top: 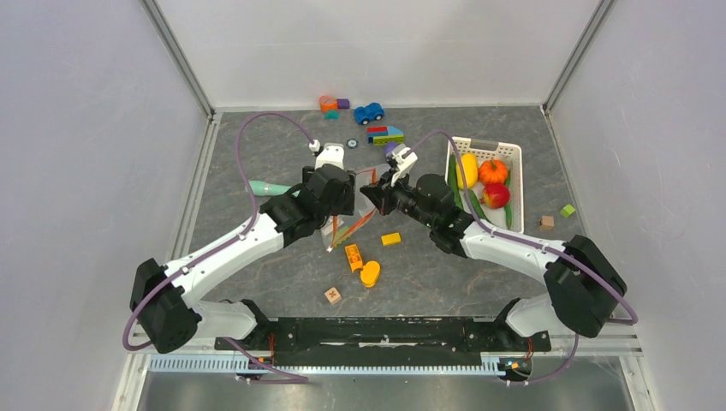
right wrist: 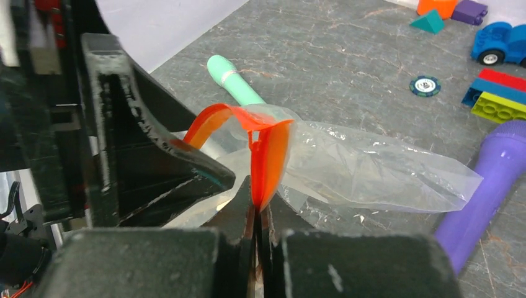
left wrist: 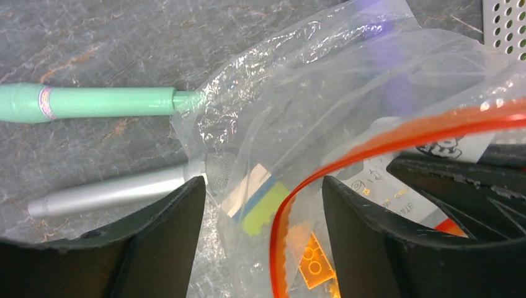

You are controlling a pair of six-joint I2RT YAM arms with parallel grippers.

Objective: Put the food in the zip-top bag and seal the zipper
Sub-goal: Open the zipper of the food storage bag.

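Zip-top bag (top: pixel 342 231): centre of top view, held up by mouth over bench (top: pixel 479 274), between both arms, body slack. Right of centre, white basket (top: pixel 507 151) holds food (top: pixel 493 171); none seen inside bag. One stretch of zipper (right wrist: pixel 270 149) pinched in closed right jaws. Left jaws stand wide apart, straddling strip, gripping nothing. Step, likely: opening mouth for loading. Next move calls for left jaws closing on one lip only, then spreading away from right.
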